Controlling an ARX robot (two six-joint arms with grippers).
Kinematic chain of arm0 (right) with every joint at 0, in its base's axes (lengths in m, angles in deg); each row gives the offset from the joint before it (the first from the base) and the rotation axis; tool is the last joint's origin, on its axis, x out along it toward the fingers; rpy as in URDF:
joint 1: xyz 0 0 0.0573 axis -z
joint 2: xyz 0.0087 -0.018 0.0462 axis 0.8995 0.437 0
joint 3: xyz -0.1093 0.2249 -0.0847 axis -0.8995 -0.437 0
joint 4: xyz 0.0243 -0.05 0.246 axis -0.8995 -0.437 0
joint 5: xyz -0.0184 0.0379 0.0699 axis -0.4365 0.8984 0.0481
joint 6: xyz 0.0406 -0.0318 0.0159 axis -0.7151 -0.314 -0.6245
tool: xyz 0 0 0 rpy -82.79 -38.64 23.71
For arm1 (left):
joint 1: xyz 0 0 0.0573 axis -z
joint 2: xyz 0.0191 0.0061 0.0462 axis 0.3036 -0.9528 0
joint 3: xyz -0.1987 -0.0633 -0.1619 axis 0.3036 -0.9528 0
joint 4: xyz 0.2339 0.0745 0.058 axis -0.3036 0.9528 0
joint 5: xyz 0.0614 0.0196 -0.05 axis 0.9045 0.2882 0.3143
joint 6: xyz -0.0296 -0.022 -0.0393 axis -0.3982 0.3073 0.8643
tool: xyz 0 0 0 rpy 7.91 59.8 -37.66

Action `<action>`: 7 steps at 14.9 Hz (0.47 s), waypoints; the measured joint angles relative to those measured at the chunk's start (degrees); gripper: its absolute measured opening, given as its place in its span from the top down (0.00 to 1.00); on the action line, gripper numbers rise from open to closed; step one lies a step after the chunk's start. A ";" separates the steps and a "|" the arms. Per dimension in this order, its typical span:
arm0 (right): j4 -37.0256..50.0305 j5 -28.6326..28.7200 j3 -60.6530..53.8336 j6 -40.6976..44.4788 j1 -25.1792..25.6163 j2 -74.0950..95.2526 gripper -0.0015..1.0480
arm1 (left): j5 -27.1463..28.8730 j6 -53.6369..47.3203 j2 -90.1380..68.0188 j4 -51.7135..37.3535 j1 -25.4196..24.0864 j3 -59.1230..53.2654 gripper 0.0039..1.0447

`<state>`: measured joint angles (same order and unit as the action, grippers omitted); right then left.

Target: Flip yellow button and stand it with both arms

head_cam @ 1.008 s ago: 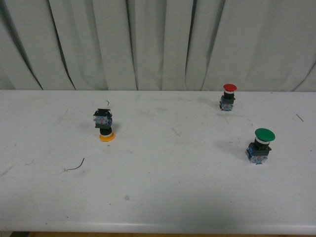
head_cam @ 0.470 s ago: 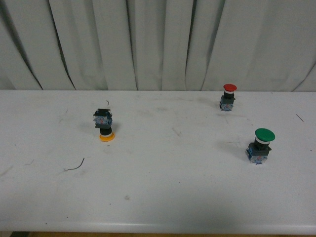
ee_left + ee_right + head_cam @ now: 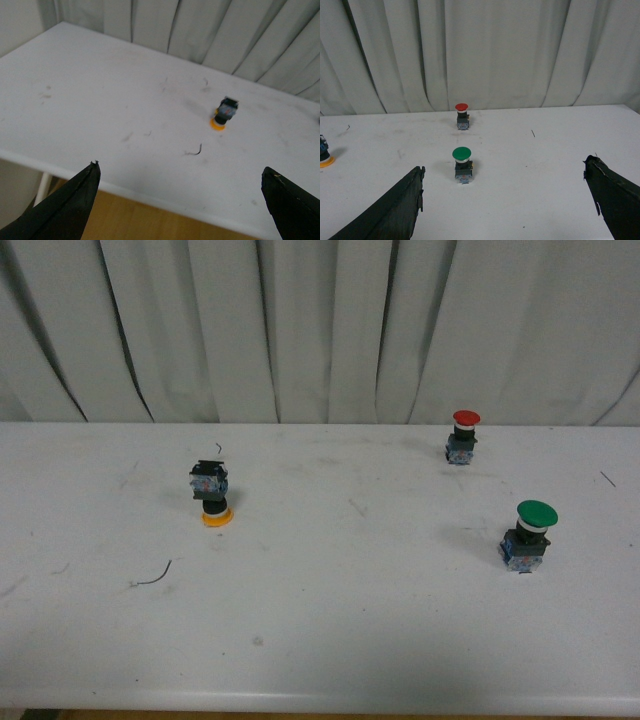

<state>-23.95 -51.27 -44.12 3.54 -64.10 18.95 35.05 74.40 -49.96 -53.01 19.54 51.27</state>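
- Jaws of the left gripper (image 3: 180,167) stand wide apart with nothing between them; in the left wrist view only its two black fingertips (image 3: 75,200) show, hanging above the table's front edge.
- Jaws of the right gripper (image 3: 505,165) are likewise spread wide and hold nothing; the green-capped switch (image 3: 462,165) sits on the table between and beyond its two dark fingertips (image 3: 612,195).
- Neither arm shows in the front view.
- The yellow button (image 3: 210,495) stands well apart from the green-capped switch (image 3: 528,535), far to its left in the front view and slightly further back toward the curtain (image 3: 300,330).
- It rests upside down: the yellow-orange cap lies flat on the white table (image 3: 350,620) and the blue-and-black contact block points up, so its long axis is roughly upright.
- In the right wrist view the yellow button (image 3: 324,152) is cut off by the picture's edge, well away from the green-capped switch.
- The green-capped switch stands upright, cap on top.
- The red-capped switch (image 3: 462,436) stands upright behind the green-capped switch, nearer the curtain and slightly left of it.
- A broad stretch of open table lies between the green-capped switch and the yellow button.
- The table's front edge runs some way in front of the green-capped switch; its back edge meets the curtain.
- A small dark curved scrap (image 3: 152,576) lies far left of the green-capped switch, beyond the yellow button and nearer the front edge.
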 joint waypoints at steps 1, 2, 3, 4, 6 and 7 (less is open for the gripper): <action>0.04 -0.02 0.00 0.00 0.04 -0.02 0.06 | -3.80 -0.09 -2.29 -3.98 -3.04 1.51 0.06; 0.04 -0.02 0.00 0.00 0.02 -0.02 0.06 | -7.13 -0.61 -8.22 -9.27 -6.14 2.03 0.06; -0.02 -0.02 0.00 0.00 0.02 -0.02 0.06 | -10.60 -1.73 -16.17 -15.82 -7.76 2.54 0.06; 0.00 -0.02 0.00 0.00 0.02 -0.02 0.06 | -13.64 -3.37 -27.41 -24.35 -7.82 5.55 0.06; 0.00 -0.02 0.00 0.00 0.02 -0.02 0.06 | -14.05 -5.42 -47.89 -35.67 -5.31 17.00 0.06; 0.00 -0.02 0.00 0.00 0.02 -0.02 0.06 | -14.43 -5.84 -53.18 -36.81 -3.80 20.39 0.06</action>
<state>-23.95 -51.29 -44.12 3.54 -64.08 18.93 20.62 68.56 -103.14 -89.82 15.74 71.66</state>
